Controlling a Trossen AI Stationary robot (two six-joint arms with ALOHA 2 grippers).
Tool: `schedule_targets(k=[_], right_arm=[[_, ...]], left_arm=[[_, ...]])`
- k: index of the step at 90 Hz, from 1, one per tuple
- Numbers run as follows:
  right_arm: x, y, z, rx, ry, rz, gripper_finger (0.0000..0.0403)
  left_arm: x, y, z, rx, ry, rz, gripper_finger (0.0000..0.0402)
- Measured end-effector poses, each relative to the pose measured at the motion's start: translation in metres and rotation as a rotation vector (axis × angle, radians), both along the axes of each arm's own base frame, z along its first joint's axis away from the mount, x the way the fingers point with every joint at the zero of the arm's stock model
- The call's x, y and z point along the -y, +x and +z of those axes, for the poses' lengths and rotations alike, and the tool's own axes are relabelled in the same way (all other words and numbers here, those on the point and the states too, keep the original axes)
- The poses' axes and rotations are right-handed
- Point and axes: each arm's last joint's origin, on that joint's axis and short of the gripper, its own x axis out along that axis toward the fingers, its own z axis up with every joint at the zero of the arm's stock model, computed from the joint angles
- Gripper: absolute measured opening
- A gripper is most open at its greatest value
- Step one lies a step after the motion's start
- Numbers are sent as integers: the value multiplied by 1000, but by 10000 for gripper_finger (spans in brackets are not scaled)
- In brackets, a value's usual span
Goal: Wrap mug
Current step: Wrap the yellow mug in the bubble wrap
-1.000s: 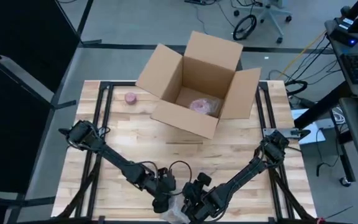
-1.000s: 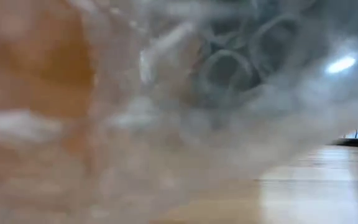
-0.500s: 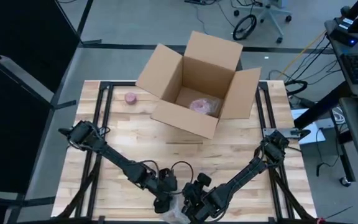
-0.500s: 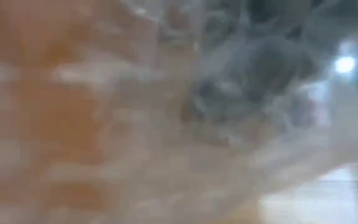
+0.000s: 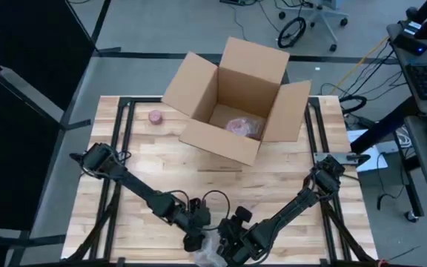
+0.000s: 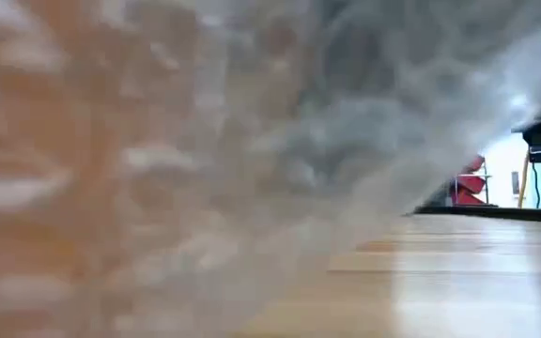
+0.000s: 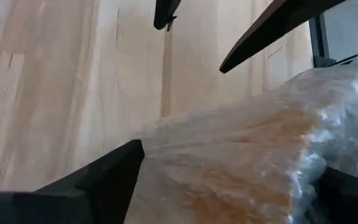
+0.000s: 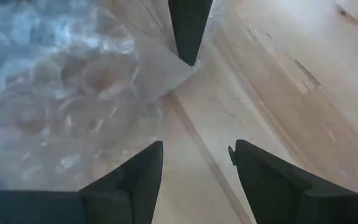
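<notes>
Down at the table's near edge, the left gripper [image 7: 229,180] has its jaws spread around the bubble-wrapped mug [image 7: 241,162], the wrap filling the space between its fingers [image 7: 104,177]; just beside it, the right gripper [image 8: 194,168] stands released, its jaws parted over bare wooden table [image 8: 278,93], the wrap's edge lying off one finger; farther out, beyond both grippers, an open cardboard box [image 5: 236,100] holds another wrapped bundle [image 5: 242,126]; a small pink object [image 5: 155,116] sits beside the box.
</notes>
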Motion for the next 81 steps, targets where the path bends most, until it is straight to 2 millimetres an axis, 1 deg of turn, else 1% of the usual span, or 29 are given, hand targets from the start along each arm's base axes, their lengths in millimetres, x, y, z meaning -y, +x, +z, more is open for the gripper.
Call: schedule_targets(k=[6,18,20,54,64,69,81], right_arm=[[0,0,0,0,-1,0,185],[0,0,0,-1,-11,8,185],[0,0,0,-1,-12,9,185],[0,0,0,1,-11,10,185],[0,0,0,2,-9,10,185],[0,0,0,1,-8,10,185],[0,0,0,1,-6,11,185]], left_arm=[[0,0,0,7,3,0,217],[1,3,2,32,-3,4,91],[1,3,2,34,-8,4,76],[1,4,2,45,-3,-18,76],[3,6,3,60,-25,-66,78],[3,6,3,60,-34,-87,99],[2,5,2,52,-17,-85,187]])
